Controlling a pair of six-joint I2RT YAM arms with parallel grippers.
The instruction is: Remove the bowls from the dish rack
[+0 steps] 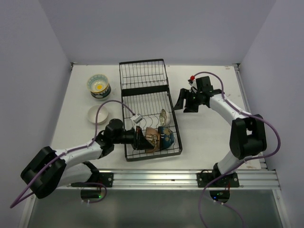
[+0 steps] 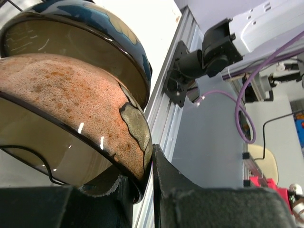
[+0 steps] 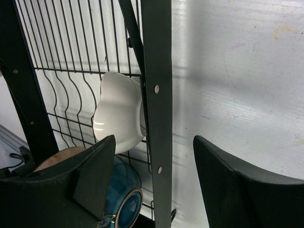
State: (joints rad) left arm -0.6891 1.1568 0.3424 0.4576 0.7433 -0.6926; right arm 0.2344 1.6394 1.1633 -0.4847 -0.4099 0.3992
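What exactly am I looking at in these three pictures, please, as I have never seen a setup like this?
These are two robot arms bolted at the near edge of a white table, each ending in a two-finger gripper. The overhead picture comes from a fixed camera above and behind them. The other two come from small cameras on the wrists, so each shows its own dark fingers up close.

A long black wire dish rack lies in the middle. Three bowls stand in its near part: a brown bowl, a blue bowl and a white bowl. Two more already sit on the table to the left: a yellow-centred bowl and a plain white one.

The left gripper is pinching the brown bowl's rim. The right gripper hangs open beside the rack, holding nothing.
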